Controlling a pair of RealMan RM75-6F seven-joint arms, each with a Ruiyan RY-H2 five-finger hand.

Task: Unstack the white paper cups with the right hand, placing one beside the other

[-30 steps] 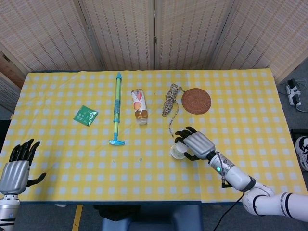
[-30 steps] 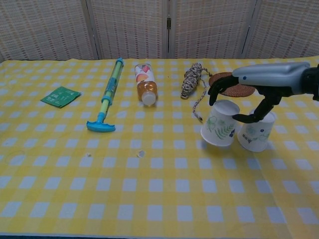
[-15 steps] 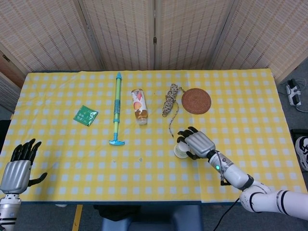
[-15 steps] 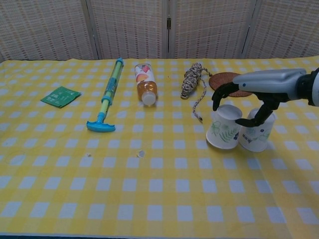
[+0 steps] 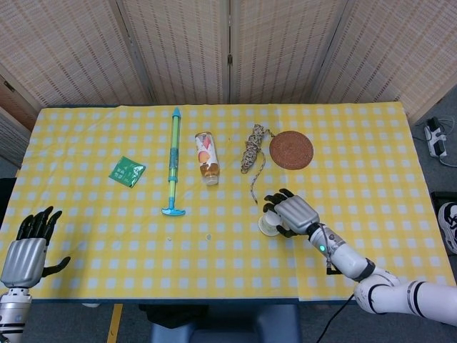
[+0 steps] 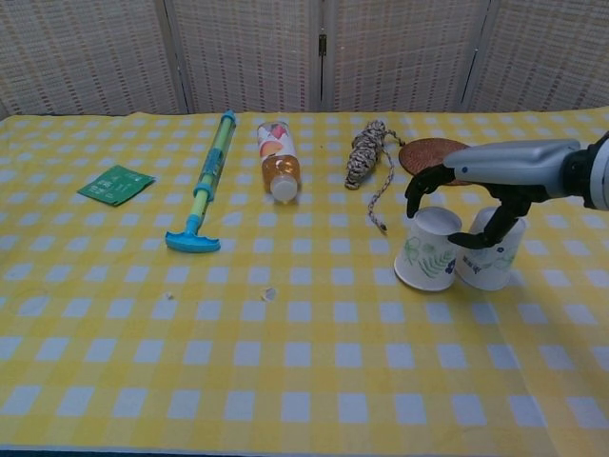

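Two white paper cups with leaf prints stand upside down, side by side, at the right of the table. The left cup (image 6: 425,251) leans a little, its rim at the tablecloth. My right hand (image 6: 479,177) reaches over it from the right and grips it, fingertips (image 6: 416,193) on its far side and thumb between the cups. The right cup (image 6: 491,257) stands just behind the thumb. In the head view the gripped cup (image 5: 269,226) shows beside the right hand (image 5: 293,214), which hides the other cup. My left hand (image 5: 28,246) hangs open off the front left corner, holding nothing.
A green-and-blue pump toy (image 6: 206,184), a lying bottle (image 6: 277,162), a coiled rope (image 6: 365,152) with a loose tail, and a woven coaster (image 6: 430,152) lie across the back. A green packet (image 6: 115,184) sits at the left. Small crumbs (image 6: 269,293) dot the middle.
My right hand has lowered the gripped cup and drawn it right, close beside the other cup. The left hand has not moved.
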